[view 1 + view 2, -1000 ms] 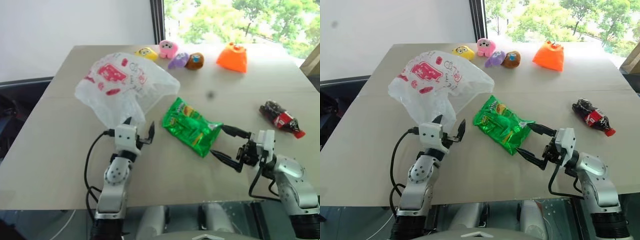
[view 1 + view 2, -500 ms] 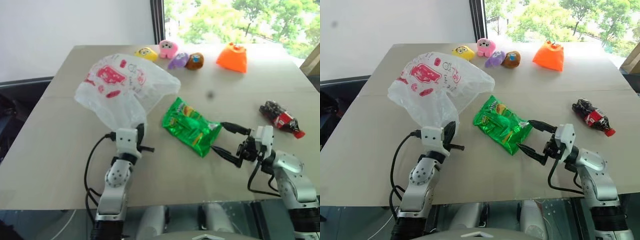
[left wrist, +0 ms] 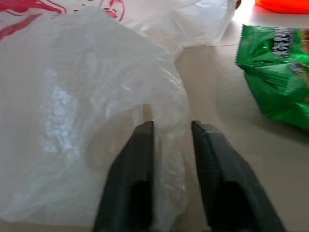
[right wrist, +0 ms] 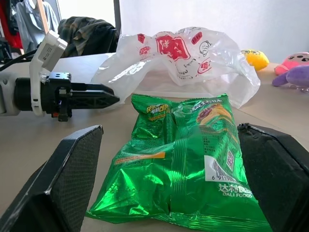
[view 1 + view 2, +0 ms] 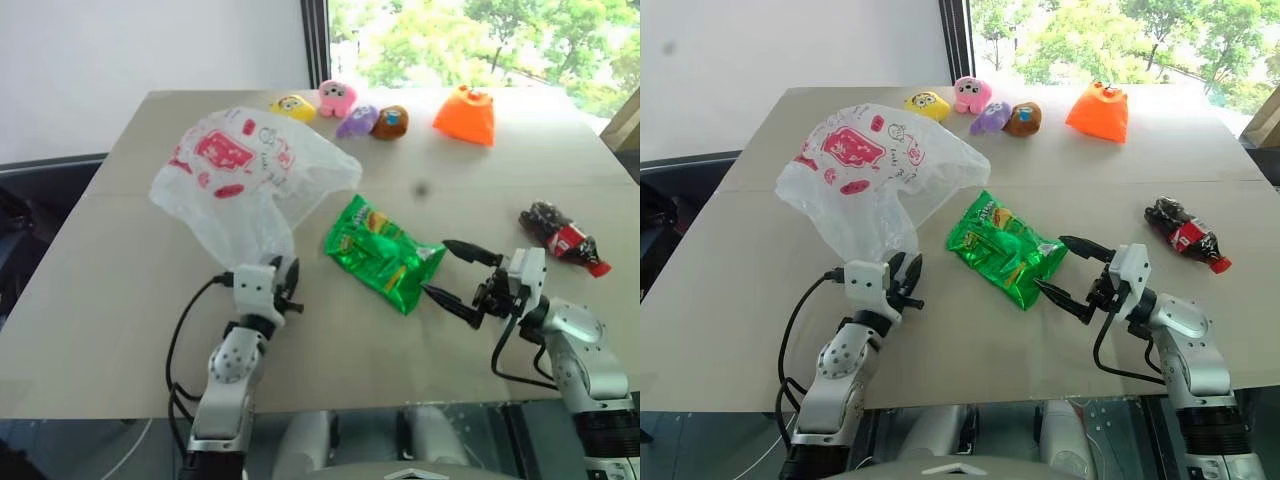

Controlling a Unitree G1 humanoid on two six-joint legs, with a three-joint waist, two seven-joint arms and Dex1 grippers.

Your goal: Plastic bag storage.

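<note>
Plastic bag (image 5: 245, 175) lay puffed on the tabletop's (image 5: 120, 300) left; its near edge sat between your left end effector's (image 3: 171, 159) narrowly parted fingers. It looked light, limp and slippery, so bunch a fold. Your right end effector (image 5: 455, 275) stood spread beside the green snack packet (image 5: 385, 250).

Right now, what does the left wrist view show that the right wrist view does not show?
The left wrist view has the left gripper's fingers a little apart, with a fold of the plastic bag between them, and an orange toy's edge. The right wrist view has the left gripper from the side, the right gripper's wide-open pads, and yellow, pink and purple toys. Both have the bag and the green snack packet.
</note>
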